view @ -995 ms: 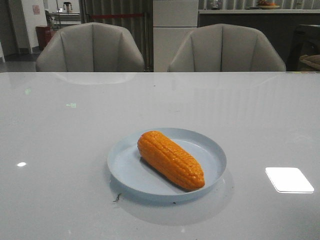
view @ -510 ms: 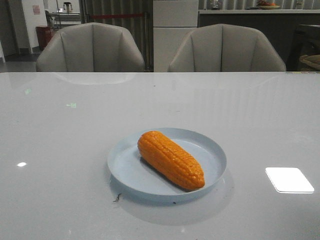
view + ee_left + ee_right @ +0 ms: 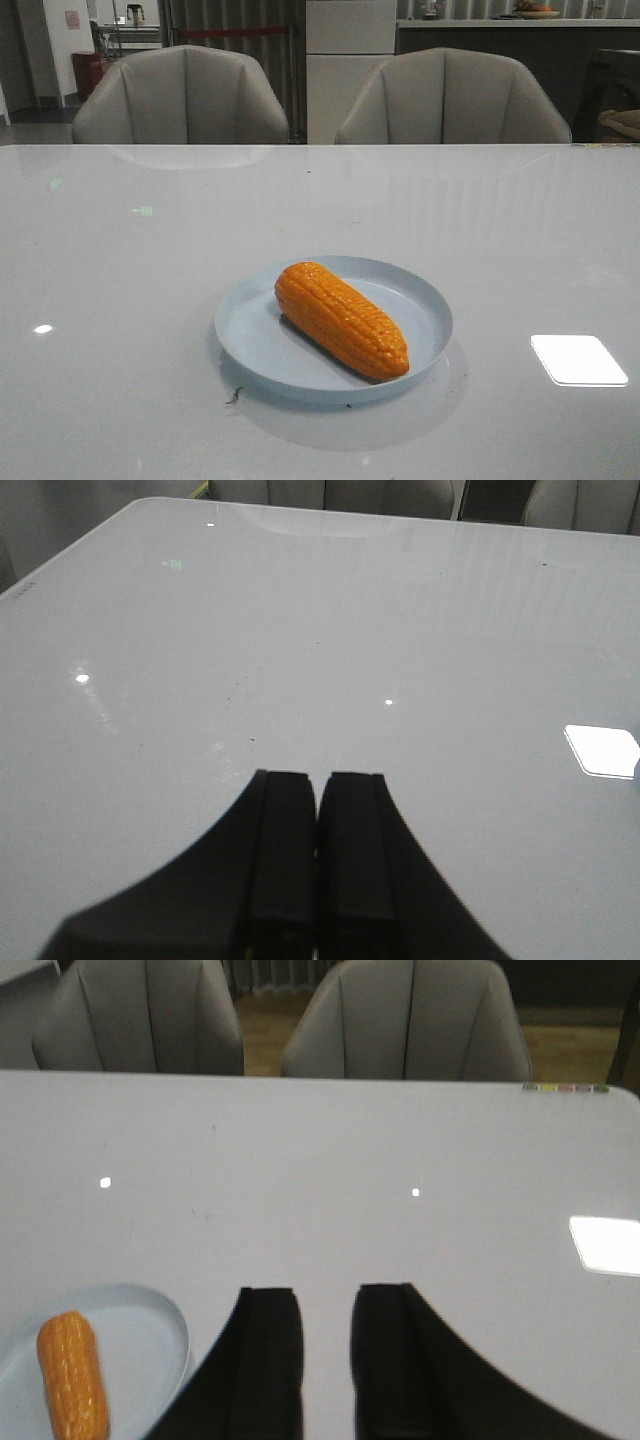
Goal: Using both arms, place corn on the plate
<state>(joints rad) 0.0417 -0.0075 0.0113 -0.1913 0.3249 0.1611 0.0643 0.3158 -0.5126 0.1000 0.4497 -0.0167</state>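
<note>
Corn (image 3: pixel 341 319) lying inside plate (image 3: pixel 250 350) at lower centre of front view, long axis upper-left to lower-right. Lower left of right hand (image 3: pixel 327 1360), fingers apart, empty above bench (image 3: pixel 120 260). Left hand (image 3: pixel 318 855) pressed together, corn unseen there. Right nearer, probably.

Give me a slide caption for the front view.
Orange corn lying diagonally inside the pale blue plate, no grippers in frame.

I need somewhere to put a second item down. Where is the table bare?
The glossy white table is bare all round the round pale blue plate: left, right, and back toward the two grey chairs. The plate itself is taken by the orange plastic corn cob lying diagonally across it.
</note>
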